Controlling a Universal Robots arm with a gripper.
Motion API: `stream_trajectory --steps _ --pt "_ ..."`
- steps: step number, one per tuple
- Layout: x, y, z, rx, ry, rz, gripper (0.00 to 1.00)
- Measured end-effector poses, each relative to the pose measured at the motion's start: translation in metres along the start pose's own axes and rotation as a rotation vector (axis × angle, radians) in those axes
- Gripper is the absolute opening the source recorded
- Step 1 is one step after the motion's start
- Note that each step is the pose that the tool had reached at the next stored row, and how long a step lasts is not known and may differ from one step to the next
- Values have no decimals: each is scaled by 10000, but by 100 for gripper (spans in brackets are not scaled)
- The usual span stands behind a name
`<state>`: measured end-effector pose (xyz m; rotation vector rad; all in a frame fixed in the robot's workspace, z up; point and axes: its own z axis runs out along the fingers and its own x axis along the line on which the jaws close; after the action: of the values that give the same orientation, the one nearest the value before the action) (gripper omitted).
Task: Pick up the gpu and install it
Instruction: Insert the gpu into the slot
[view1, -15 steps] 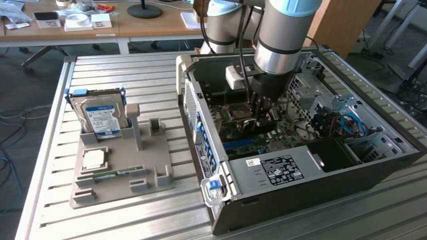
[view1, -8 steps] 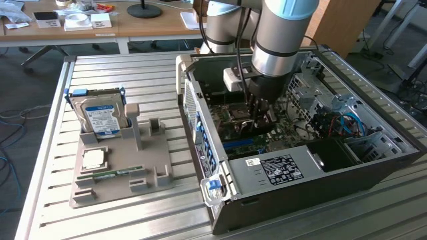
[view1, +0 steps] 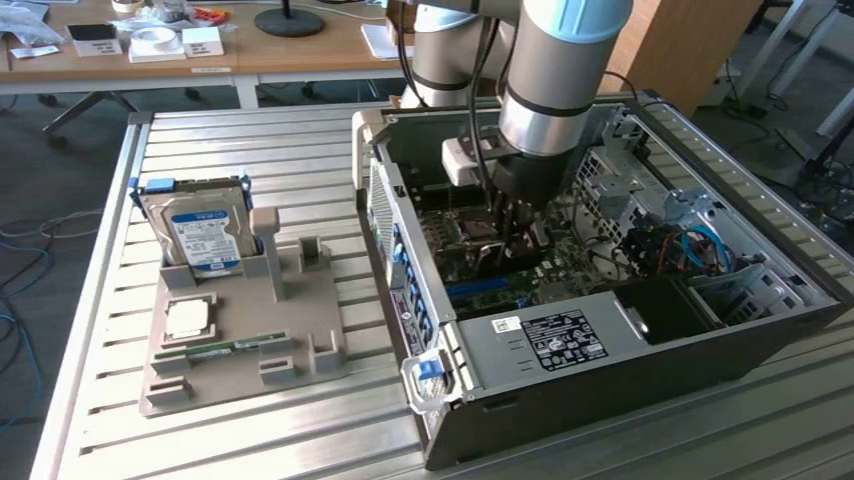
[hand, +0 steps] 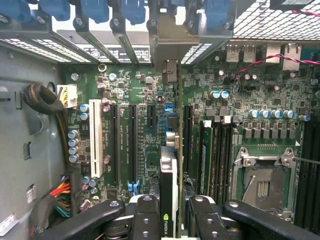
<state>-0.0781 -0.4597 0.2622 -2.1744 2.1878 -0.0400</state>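
Gripper (hand: 170, 216) is clamped on the gpu (hand: 169, 172), with its black fingers (hand: 146, 220) pressing on both flat sides of the card. The wrist view looks straight down the card's upper edge. In that view the gpu stands upright and edge-on over the green motherboard (hand: 135, 100), in line with the long black expansion slots. Its silver end bracket (hand: 167, 35) reaches the row of rear slot openings under the blue retention clips (hand: 95, 10). Whether the card's lower edge is already seated in a slot is hard to tell from this angle; it may only be touching.

A white slot (hand: 95, 137) lies on one side of the card, and memory slots and the open CPU socket (hand: 262, 182) lie on the other.

In the exterior view the gripper (view1: 521, 225) reaches down into the open computer case (view1: 747, 330), which lies on its side on a slatted metal table (view1: 267, 150). The power supply (view1: 547, 345) sits at the case's near end.

On the exterior view's left, well apart from the case, a grey holder tray (view1: 307, 330) rests on the table. It carries a hard drive (view1: 200, 235) standing upright, a processor chip (view1: 187, 318) and a memory stick (view1: 220, 348) standing on its long edge.
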Motion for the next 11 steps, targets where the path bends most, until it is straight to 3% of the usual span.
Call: stream_trajectory --steps 11 --pt "3 31 9 -1 0 3 27"
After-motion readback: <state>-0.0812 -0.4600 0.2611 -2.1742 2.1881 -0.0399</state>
